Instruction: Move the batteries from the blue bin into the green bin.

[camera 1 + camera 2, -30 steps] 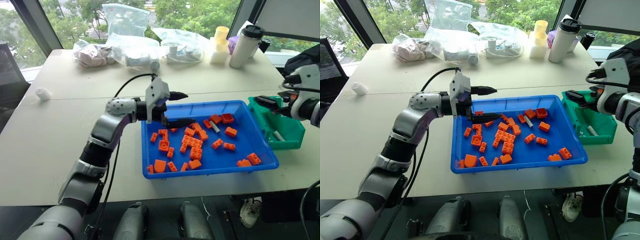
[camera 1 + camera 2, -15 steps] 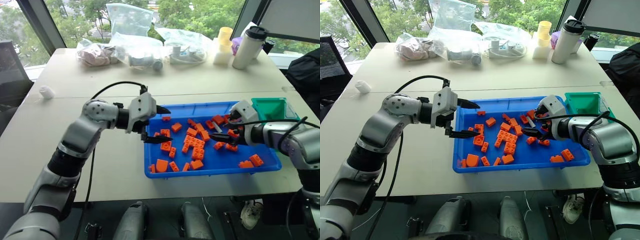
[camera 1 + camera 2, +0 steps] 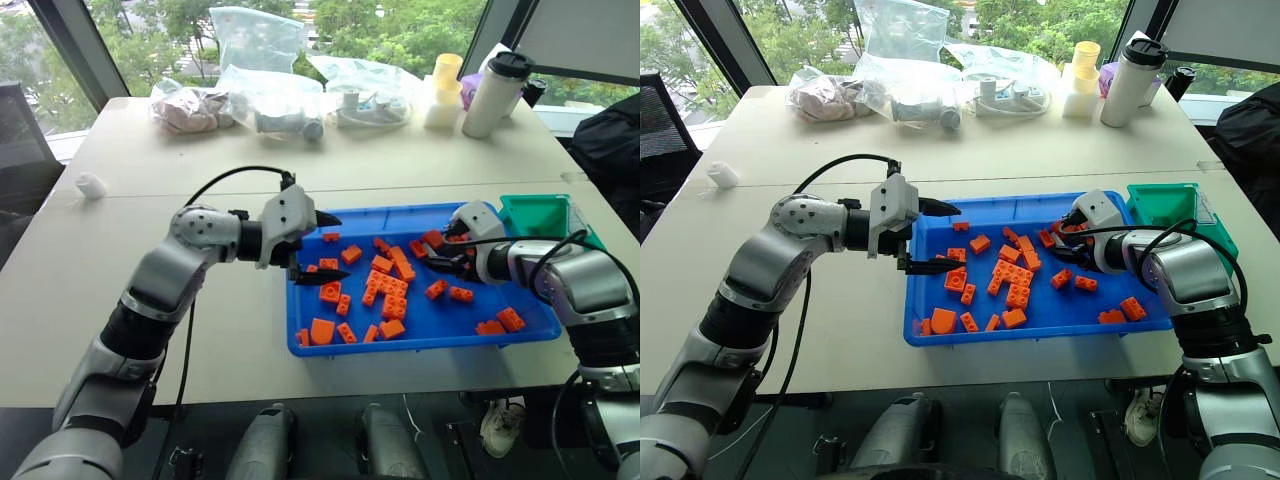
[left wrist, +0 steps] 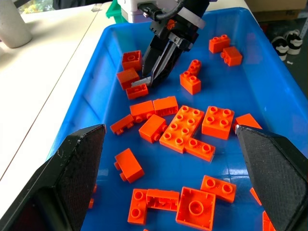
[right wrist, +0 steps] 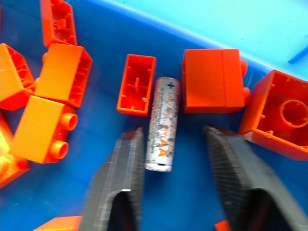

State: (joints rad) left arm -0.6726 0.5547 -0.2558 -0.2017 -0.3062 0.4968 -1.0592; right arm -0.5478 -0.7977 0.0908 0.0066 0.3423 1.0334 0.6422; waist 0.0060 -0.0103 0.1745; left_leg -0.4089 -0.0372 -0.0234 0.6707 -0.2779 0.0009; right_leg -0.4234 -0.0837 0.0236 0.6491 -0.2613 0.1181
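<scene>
Straddling AA-marked battery (image 5: 162,126) in blue bin (image 3: 520,335), right hand (image 5: 172,159) part-open; left hand (image 3: 322,243) open, empty.

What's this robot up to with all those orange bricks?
It's picking batteries out of a blue bin full of orange bricks, to drop them in the green bin beside it. At this moment its right hand is down in the far part of the blue bin, its two fingers on either side of a battery lying flat among the bricks, not yet gripped. Its left hand hovers open over the bin's left edge, holding nothing.
</scene>
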